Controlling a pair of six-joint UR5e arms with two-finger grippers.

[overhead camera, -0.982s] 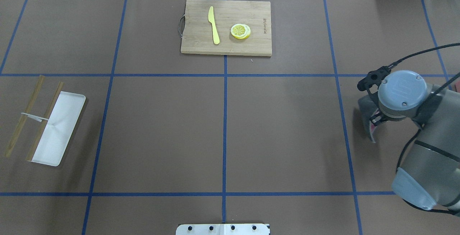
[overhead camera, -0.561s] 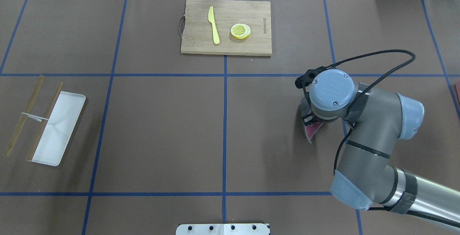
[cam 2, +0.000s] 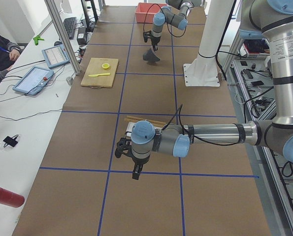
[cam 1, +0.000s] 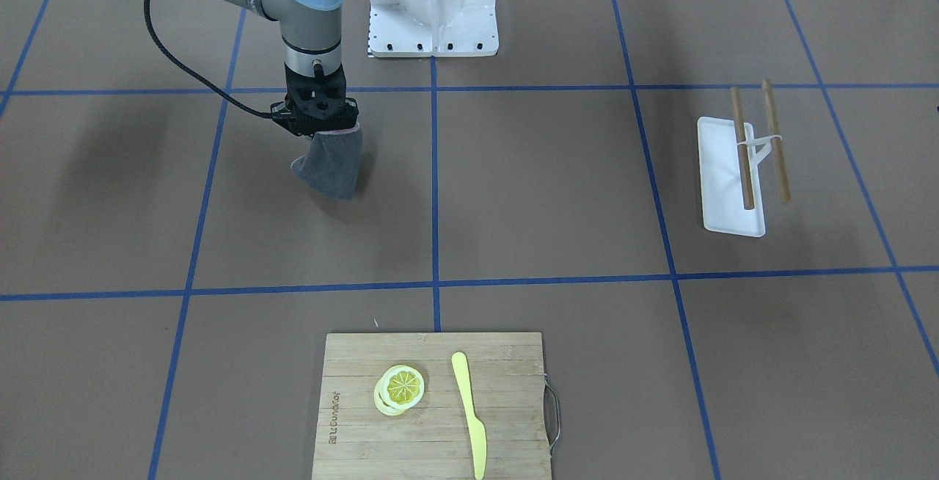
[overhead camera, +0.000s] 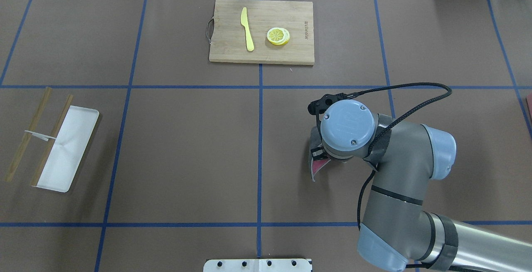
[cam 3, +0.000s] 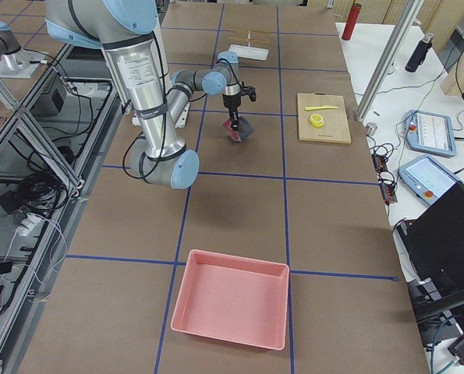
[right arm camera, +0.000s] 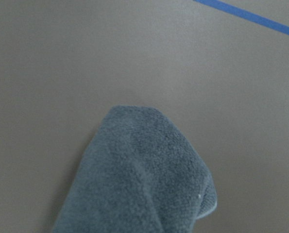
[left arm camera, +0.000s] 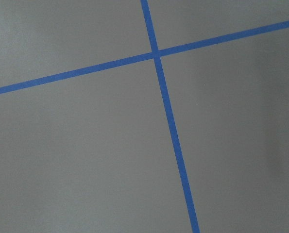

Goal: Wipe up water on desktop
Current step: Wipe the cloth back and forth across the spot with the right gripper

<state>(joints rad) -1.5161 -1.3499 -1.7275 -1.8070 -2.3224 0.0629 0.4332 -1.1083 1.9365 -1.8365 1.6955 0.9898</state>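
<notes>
Desktop point(overhead camera: 187, 147) wetness cannot be judged; cloth point(cam 1: 334, 164) conceals jaws of right tool point(cam 1: 321, 126).

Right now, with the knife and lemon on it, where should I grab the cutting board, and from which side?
Likely the metal loop handle on the short edge of the cutting board, approached from the robot's left. The board lies flat on the desktop, so its other edges give little to get under. Keep it level: knife and lemon slices rest on top.
</notes>
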